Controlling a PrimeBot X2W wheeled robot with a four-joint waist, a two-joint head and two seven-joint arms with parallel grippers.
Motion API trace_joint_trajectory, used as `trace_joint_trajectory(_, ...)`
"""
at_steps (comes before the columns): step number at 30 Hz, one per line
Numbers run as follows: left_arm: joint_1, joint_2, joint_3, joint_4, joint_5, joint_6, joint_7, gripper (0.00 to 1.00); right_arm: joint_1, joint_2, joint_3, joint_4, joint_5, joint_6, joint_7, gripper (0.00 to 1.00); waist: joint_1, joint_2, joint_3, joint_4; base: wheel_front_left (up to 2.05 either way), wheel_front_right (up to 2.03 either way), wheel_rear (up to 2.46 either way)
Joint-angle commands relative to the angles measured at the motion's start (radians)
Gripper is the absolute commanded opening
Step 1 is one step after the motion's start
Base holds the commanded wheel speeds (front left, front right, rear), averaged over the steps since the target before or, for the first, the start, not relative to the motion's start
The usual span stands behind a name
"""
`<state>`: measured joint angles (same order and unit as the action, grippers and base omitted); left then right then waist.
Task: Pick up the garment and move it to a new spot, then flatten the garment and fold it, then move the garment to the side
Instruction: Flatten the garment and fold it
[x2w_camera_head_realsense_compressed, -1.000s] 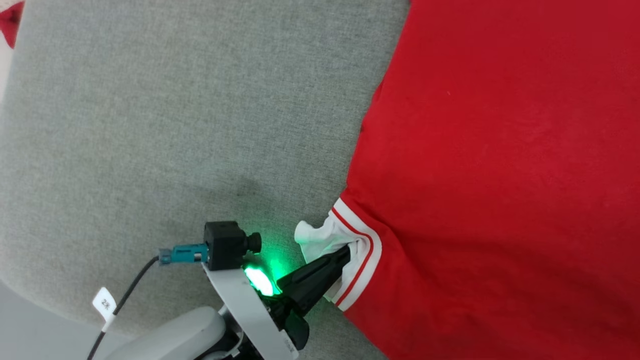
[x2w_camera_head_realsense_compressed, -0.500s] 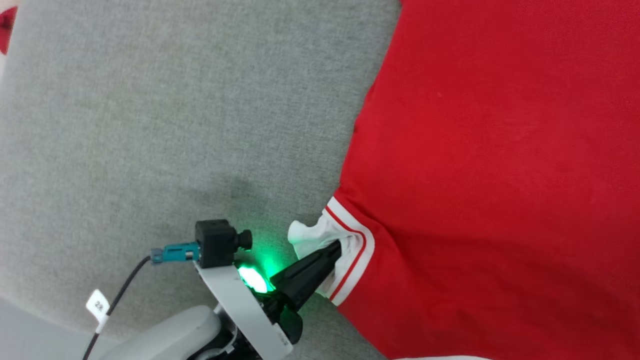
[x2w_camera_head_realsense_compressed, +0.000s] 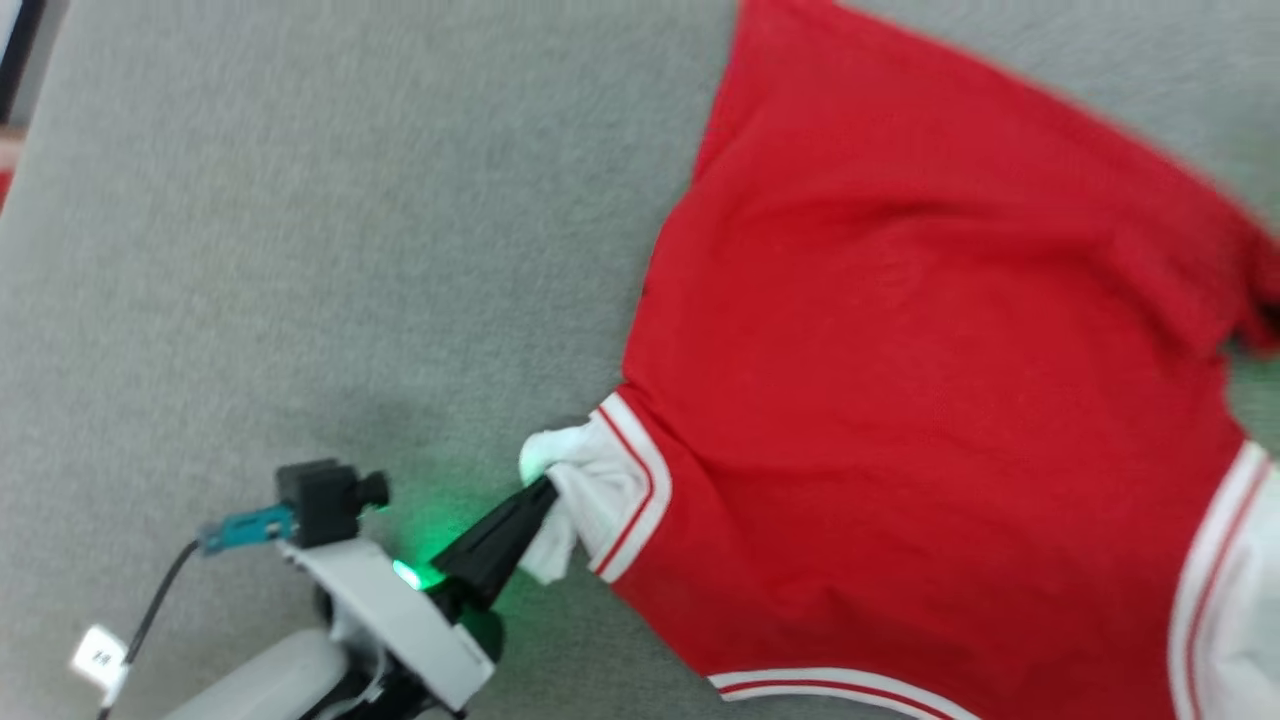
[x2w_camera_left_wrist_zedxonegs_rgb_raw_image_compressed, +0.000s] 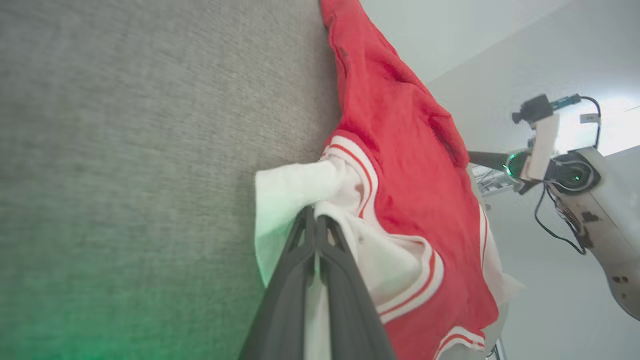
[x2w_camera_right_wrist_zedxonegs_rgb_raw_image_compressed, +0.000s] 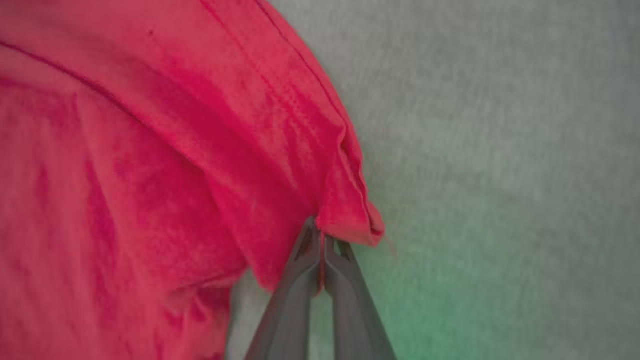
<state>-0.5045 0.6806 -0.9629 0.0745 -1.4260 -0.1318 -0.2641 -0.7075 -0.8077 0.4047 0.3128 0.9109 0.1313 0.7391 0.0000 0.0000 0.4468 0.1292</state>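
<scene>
The garment (x2w_camera_head_realsense_compressed: 900, 400) spreads over the right of the grey desk (x2w_camera_head_realsense_compressed: 300, 250), with open room to the left. The left gripper (x2w_camera_head_realsense_compressed: 545, 492), lower centre, has its jaws pinched on a white sleeve. The right gripper (x2w_camera_right_wrist_zedxonegs_rgb_raw_image_compressed: 322, 239) has its jaws clamped on a red hemmed edge.

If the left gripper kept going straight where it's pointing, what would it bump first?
The garment: the left gripper is pinching its white sleeve, with the red cloth likely next.

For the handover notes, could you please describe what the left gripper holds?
Over the grey fabric surface stretches a red jersey. At its left edge, the shut left gripper pinches a bunched white sleeve. White cloth and a red-striped band set it apart from the plain red body.
</scene>
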Motion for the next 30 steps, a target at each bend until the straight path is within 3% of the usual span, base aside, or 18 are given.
trace_joint_trajectory(1,0.033,0.013,0.01,0.006,-0.005,0.003,0.001,0.0,0.097,-0.006,0.008,-0.027,0.022,-0.001,0.016,0.0,0.0,0.0,-0.107,-0.096,0.0,0.0,0.0)
trace_joint_trajectory(7,0.104,0.03,0.056,0.01,0.014,0.003,0.001,0.0,0.392,-0.031,-0.039,-0.187,0.055,-0.001,0.023,0.0,0.0,0.0,-0.161,-0.142,0.0,0.0,0.0)
trace_joint_trajectory(16,0.155,0.035,0.099,0.012,0.033,0.003,0.001,0.0,0.713,0.037,-0.116,-0.344,0.04,-0.001,0.058,0.0,0.0,0.0,-0.18,-0.167,0.0,0.0,0.0)
trace_joint_trajectory(25,0.182,0.032,0.119,0.01,0.044,0.003,0.0,0.0,0.799,0.113,-0.132,-0.435,-0.026,-0.001,0.109,0.0,0.0,0.0,-0.182,-0.168,0.0,0.0,0.0)
trace_joint_trajectory(26,0.183,0.033,0.12,0.01,0.044,0.003,0.0,0.0,0.792,0.114,-0.146,-0.442,-0.036,-0.001,0.101,0.36,0.0,0.0,-0.183,-0.168,0.0,0.0,0.0)
trace_joint_trajectory(27,0.183,0.032,0.121,0.01,0.045,0.003,0.0,0.0,0.786,0.107,-0.16,-0.448,-0.045,-0.001,0.102,1.0,0.0,0.0,-0.184,-0.168,0.0,0.0,0.0)
trace_joint_trajectory(30,0.184,0.033,0.126,0.007,0.047,0.003,0.0,0.0,0.774,0.076,-0.203,-0.495,-0.042,-0.001,0.126,1.0,0.0,0.0,-0.181,-0.169,0.0,0.0,0.0)
